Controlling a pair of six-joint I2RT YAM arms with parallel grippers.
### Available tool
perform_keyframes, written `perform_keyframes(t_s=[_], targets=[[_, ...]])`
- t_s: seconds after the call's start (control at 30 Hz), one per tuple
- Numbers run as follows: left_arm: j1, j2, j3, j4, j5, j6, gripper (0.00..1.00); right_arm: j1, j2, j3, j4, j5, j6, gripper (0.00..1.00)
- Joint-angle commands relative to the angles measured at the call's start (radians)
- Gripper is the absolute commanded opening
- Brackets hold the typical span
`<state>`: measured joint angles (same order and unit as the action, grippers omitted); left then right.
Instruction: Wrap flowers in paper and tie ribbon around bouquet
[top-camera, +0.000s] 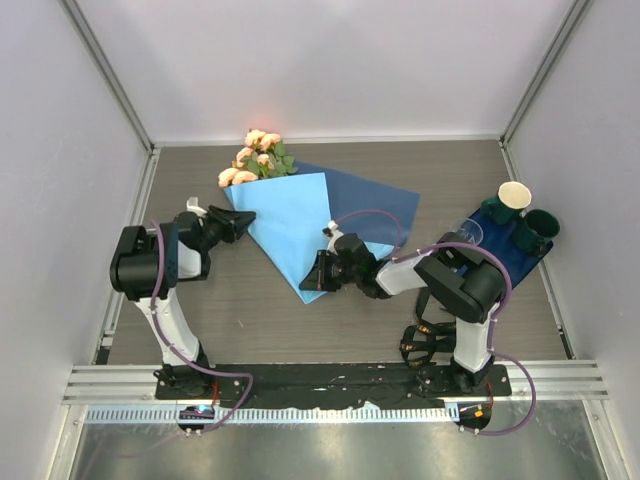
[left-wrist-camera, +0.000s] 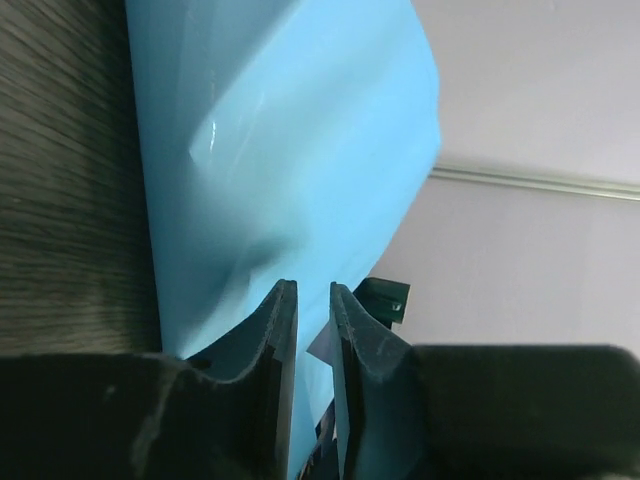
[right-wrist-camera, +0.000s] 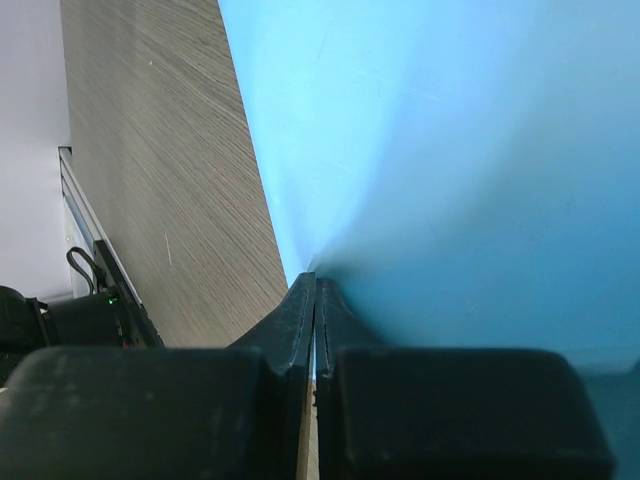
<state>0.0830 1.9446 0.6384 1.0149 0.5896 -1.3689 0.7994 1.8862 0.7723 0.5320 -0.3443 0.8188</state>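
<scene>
top external: flowers (top-camera: 255, 160) at far end of paper (top-camera: 290, 225) | right wrist: right pincer (right-wrist-camera: 315, 282) clamped on glossy paper | left wrist: left pincer (left-wrist-camera: 312, 292) slightly parted

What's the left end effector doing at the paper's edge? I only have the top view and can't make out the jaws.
Observer: In the left wrist view, the left end effector has its jaws parted. An edge of the paper runs between them.
Operator: And the right one, at the narrow end?
Observer: In the right wrist view, the right end effector is shut on the paper. The sheet puckers outward from its fingertips.
</scene>
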Motion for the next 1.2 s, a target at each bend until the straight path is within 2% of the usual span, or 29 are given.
perform_keyframes(t_s=[0.0,0.13,0.3,0.43,0.57,0.7,1.17], targets=[[0.004,-0.038,-0.046,0.132,-0.004,-0.016,0.16,0.012,0.016,0.031,-0.033,-0.012,-0.026,0.00],[0.008,-0.004,-0.054,0.188,-0.030,-0.038,0.09,0.015,0.014,0.035,-0.036,-0.015,-0.026,0.00],[0.017,0.039,-0.028,0.157,-0.085,-0.041,0.00,0.018,0.010,0.035,-0.047,-0.010,-0.029,0.00],[0.038,0.022,-0.036,0.107,-0.126,-0.024,0.00,0.023,0.002,0.033,-0.059,-0.009,-0.032,0.00],[0.055,-0.015,0.012,-0.091,-0.163,0.048,0.00,0.023,0.002,0.035,-0.063,-0.007,-0.033,0.00],[0.055,0.002,0.073,-0.186,-0.174,0.067,0.00,0.023,0.008,0.045,-0.066,-0.005,-0.030,0.00],[0.104,0.105,0.173,-0.279,-0.231,0.074,0.00,0.027,0.022,0.065,-0.086,-0.002,-0.035,0.00]])
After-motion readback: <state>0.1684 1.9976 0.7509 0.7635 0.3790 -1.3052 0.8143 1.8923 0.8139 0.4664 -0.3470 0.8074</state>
